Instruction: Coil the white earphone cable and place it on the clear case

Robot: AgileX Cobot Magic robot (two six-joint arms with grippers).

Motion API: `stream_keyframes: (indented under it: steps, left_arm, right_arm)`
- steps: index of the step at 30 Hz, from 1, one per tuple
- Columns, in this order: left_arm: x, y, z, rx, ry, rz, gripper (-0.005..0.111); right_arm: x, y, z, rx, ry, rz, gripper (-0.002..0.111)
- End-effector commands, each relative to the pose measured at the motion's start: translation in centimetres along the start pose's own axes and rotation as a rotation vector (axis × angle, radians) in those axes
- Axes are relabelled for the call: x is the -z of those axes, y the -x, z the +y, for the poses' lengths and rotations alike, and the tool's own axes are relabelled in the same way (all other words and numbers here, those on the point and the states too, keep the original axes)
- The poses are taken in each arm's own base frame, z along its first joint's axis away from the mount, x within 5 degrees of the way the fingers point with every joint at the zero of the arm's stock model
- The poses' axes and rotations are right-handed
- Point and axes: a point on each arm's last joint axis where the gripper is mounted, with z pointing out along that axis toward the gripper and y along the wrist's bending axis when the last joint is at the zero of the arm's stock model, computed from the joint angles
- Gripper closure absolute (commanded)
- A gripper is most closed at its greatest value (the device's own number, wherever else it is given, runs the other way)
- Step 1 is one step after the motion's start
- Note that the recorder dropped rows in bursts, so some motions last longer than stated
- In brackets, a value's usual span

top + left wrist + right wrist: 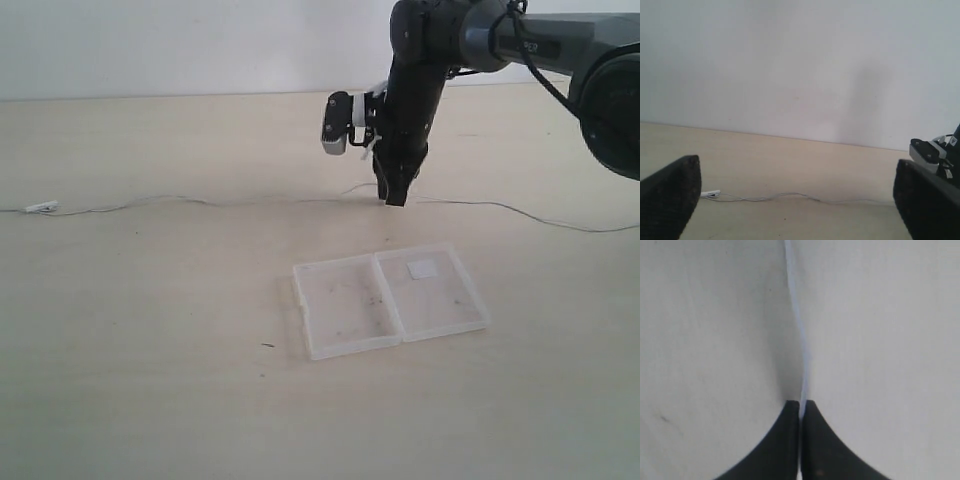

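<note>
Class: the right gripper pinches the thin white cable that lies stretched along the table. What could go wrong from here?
1. The white earphone cable is very thin and sits only at the tips of the shut right gripper, so it may slip out when lifted.
2. Long lengths trail to both sides; dragged, they might snag or push the clear case lying close by.

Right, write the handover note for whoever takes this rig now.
Right gripper: shut on the white earphone cable, tips down at the table.
Left gripper: open, holding nothing.
Cable: lies stretched across the table, uncoiled.
Clear case: lies open nearer the exterior camera than the cable, with no cable on it.
Done: cable pinched.
Left: coil it and set it on the case.
</note>
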Motion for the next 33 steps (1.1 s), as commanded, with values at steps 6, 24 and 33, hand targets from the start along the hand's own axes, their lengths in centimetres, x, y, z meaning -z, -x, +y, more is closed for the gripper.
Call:
stream_keyframes:
  steps: [6,24,33]
  left_arm:
    - [0.0,0.0,0.0,-0.003,0.002,-0.012,0.002]
    - [0.0,0.0,0.0,-0.003,0.002,-0.012,0.002]
    - [0.0,0.0,0.0,-0.006,0.002,-0.012,0.002]
  right_arm:
    - [14.6,-0.9,1.0,-0.126,-0.246,-0.040,0.108]
    - [35.1,-5.4,8.4,-0.446,-0.640,-0.356,0.108]
    - [40.9,-6.0,11.9,-0.590,-0.634,-0.641,0.108]
